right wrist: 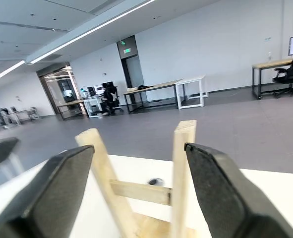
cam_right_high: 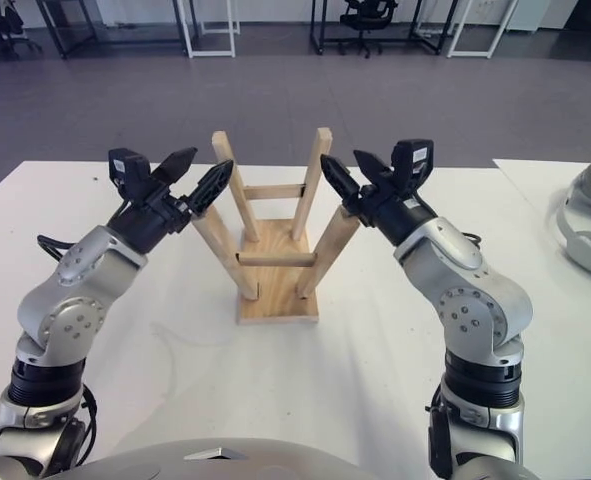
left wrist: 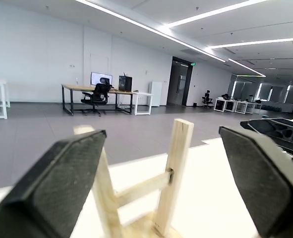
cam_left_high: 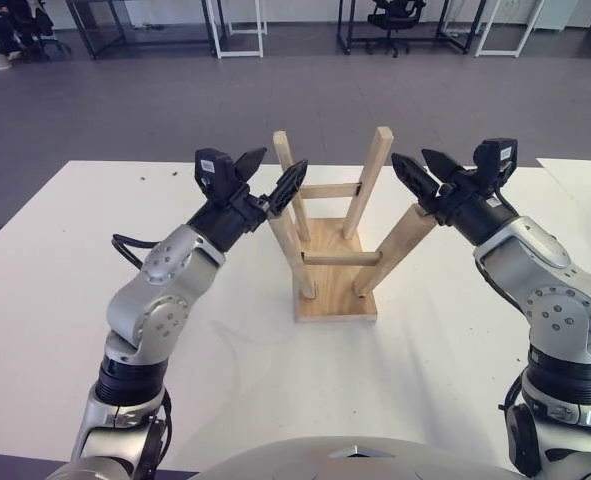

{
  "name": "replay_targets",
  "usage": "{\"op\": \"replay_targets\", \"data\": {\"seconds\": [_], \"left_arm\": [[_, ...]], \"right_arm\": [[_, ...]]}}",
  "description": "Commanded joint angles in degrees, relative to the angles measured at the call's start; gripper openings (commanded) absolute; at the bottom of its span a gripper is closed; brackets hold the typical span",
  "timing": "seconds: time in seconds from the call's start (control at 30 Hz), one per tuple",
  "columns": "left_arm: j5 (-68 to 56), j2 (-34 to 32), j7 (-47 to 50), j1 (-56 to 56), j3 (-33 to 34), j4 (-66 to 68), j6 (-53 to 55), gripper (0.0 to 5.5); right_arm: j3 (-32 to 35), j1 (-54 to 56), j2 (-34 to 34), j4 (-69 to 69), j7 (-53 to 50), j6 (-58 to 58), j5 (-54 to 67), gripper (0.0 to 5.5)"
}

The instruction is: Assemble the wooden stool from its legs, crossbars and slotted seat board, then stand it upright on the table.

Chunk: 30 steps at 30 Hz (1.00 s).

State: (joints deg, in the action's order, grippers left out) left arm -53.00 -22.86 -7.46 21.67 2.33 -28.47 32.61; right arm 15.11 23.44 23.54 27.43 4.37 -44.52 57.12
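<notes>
A wooden stool (cam_left_high: 335, 262) stands upside down near the middle of a white table (cam_left_high: 55, 250); its seat board (cam_left_high: 337, 303) lies flat on the tabletop and four legs (cam_left_high: 371, 182) point upward, splayed outward; two crossbars (cam_left_high: 331, 190) join the legs, one on the far pair and one on the near pair. The assembly looks complete as far as can be seen; what remains, by this judgement, is turning the stool over to stand on its legs. The left gripper (cam_right_high: 213, 157) is beside the left legs with its fingers spread apart, holding nothing; the right gripper (cam_left_high: 408, 155) mirrors it by the right legs, also released. Whether either finger touches a leg is unclear; the slots and joints in the seat are hidden.
</notes>
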Motion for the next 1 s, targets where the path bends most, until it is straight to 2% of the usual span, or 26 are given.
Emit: {"op": "replay_targets", "data": {"seconds": [0.03, 0.1, 0.17, 0.23, 0.3, 0.37, 0.53, 0.63, 0.67, 0.7, 0.73, 0.77, 0.83, 0.93, 1.0], "left_arm": [[-9.98, -4.01, 2.94, 12.89, 8.72, -1.82, 3.54, 4.21], [-11.3, -4.29, 3.31, 12.42, 8.59, -2.92, 4.89, 4.21], [-10.62, -3.16, 3.04, 7.63, 6.42, -3.85, 5.8, 4.21], [-4.33, -1.72, 2.46, 0.25, -0.2, -2.85, 5.96, 4.21], [6.76, -1.79, -0.68, -7.46, -11.13, 2.48, 3.35, 4.21], [15.02, -2.08, -2.29, -10.88, -16.96, 8.97, 0.78, 4.21], [4.91, 1.41, -2.66, -3.75, -8.31, 2.0, 0.91, 4.21], [-11.69, 1.82, 0.62, 1.18, 5.23, -0.83, -1.2, 4.21], [-16.04, 0.7, 0.89, 2.13, 10.03, -0.13, -1.79, 4.21], [-17.67, -1.04, 0.6, 2.37, 14.74, 2.41, -2.49, 4.21], [-18.31, -2.4, 0.04, 2.08, 18.02, 4.79, -2.71, 4.21], [-15.9, -4.58, -1.86, -0.31, 20.18, 7.33, -2.85, 4.21], [-9.37, -7.99, -6.95, -6.08, 20.13, 10.33, -3.3, 4.21], [9.34, -12.16, -16.9, -18.5, 12.01, 17.86, -11.33, 4.21], [19.33, -14.54, -21.37, -25.76, 7.94, 22.42, -16.5, 4.21]], "right_arm": [[6.95, 12.86, 2.33, -2.24, -1.75, 1.82, 8.22, 3.41], [6.69, 12.52, 2.6, -0.5, -2.31, 1.04, 10.37, 3.41], [3.7, 6.25, 1.73, 2.46, -2.74, -0.6, 10.65, 3.41], [0.09, -2.45, 0.92, 4.39, -3.75, -2.63, 9.64, 3.41], [-5.71, -9.51, 1.09, 3.22, -3.76, -3.18, 3.09, 3.41], [-9.36, -12.05, 0.83, 2.08, -2.86, -1.95, -1.73, 3.41], [-4.91, -5.5, -1.31, 2.49, -1.38, 2.26, 2.34, 3.41], [6.24, -0.29, -3.25, -3.27, -4.75, 6.79, 14.97, 3.41], [8.52, -0.08, -2.92, -5.89, -4.83, 7.41, 16.23, 3.41], [8.06, -1.75, -1.58, -8.3, -2.87, 7.35, 13.36, 3.41], [6.17, -3.77, -0.05, -9.92, -0.32, 7.23, 9.48, 3.41], [0.47, -6.93, 1.85, -12.27, 4.61, 8.12, 2.86, 3.41], [-9.84, -11.18, 3.95, -15.96, 14.63, 10.67, -7.1, 3.41], [-22.68, -14.68, 4.18, -14.25, 29.5, 12.34, -12.96, 3.41], [-26.23, -17.05, 4.86, -7.13, 35.11, 10.59, -11.07, 3.41]]}}
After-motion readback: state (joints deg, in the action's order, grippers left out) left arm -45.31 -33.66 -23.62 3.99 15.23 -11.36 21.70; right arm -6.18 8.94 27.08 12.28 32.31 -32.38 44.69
